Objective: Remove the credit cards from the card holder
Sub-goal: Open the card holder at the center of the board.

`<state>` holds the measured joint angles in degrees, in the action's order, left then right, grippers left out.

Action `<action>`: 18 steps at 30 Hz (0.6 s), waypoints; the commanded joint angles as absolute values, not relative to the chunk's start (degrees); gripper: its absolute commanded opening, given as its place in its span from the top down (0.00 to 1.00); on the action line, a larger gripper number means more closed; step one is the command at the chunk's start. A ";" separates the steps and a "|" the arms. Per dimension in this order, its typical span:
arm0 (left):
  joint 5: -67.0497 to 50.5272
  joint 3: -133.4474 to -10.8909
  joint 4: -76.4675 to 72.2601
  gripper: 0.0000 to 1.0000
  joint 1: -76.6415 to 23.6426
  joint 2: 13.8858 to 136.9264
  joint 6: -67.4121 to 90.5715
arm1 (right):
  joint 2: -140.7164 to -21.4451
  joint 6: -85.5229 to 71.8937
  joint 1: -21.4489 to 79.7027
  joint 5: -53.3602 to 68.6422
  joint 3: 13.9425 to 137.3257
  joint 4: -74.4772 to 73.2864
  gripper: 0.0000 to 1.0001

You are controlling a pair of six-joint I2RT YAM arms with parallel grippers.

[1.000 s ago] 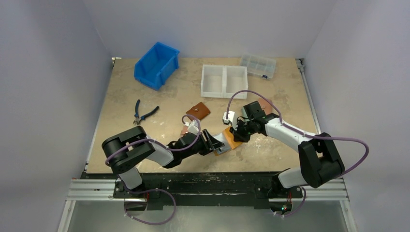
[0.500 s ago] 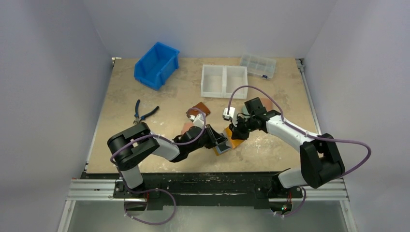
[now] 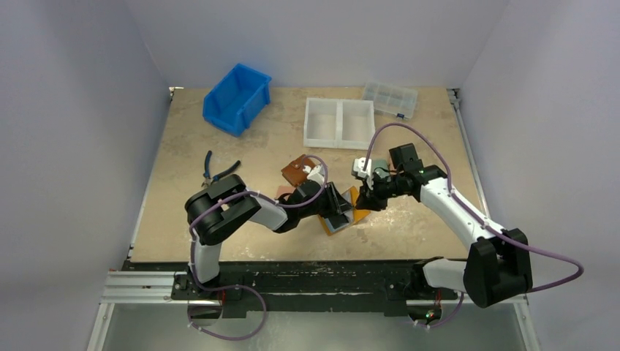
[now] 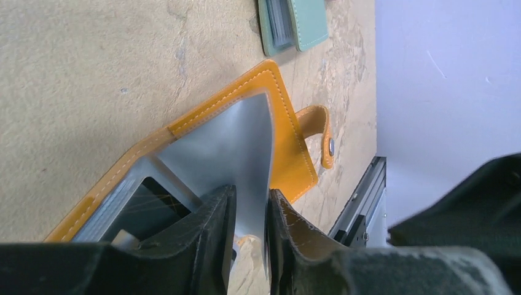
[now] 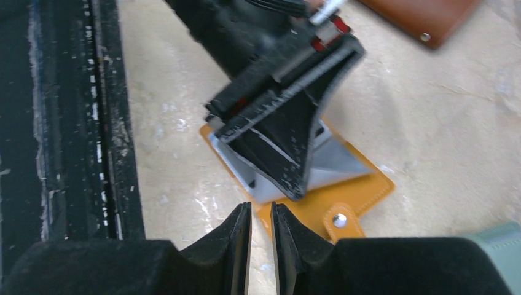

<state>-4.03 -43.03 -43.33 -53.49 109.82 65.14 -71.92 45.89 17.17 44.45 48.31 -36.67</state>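
The mustard-orange leather card holder (image 4: 289,153) lies open near the brown leather wallet (image 3: 296,172). My left gripper (image 4: 249,203) is nearly closed about its limp, slippery plastic sleeve (image 4: 239,141), grip uncertain. My right gripper (image 5: 260,212), slightly open, is empty. Thin credit cards probably need an edge pinch.

Mustard-orange card holder (image 4: 289,141) with pale stitches and a shiny silver snap (image 4: 331,146). Grey-blue see-through sleeves (image 4: 227,147) inside. Mint-green wallet (image 4: 301,24). Brown wallet (image 3: 298,170). Bright blue bin (image 3: 237,89). White tray (image 3: 340,123). Sandy, speckled table (image 3: 183,146). Black left gripper (image 4: 250,196), black right gripper (image 5: 260,209).
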 commanded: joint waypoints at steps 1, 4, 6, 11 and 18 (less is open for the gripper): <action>-6.67 -46.36 -43.64 0.69 -53.10 111.38 63.05 | -71.92 52.11 17.38 51.21 49.46 -41.05 0.74; -7.32 -46.79 -43.85 0.63 -53.09 111.49 63.02 | -71.60 53.57 18.73 51.60 48.23 -40.26 0.75; -8.09 -46.98 -44.37 0.58 -53.09 111.61 63.33 | -71.02 53.49 19.75 51.32 47.27 -38.84 0.75; -9.98 -47.02 -46.65 0.51 -53.08 112.82 64.27 | -70.75 50.43 20.21 49.05 46.51 -35.28 0.76; -11.11 -48.18 -47.77 0.44 -52.92 114.11 65.38 | -71.01 50.50 20.21 49.38 46.50 -35.36 0.76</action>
<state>-9.85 -45.87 -45.84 -53.25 113.06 65.36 -71.94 50.43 20.14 48.73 46.52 -36.60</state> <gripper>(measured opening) 0.534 0.244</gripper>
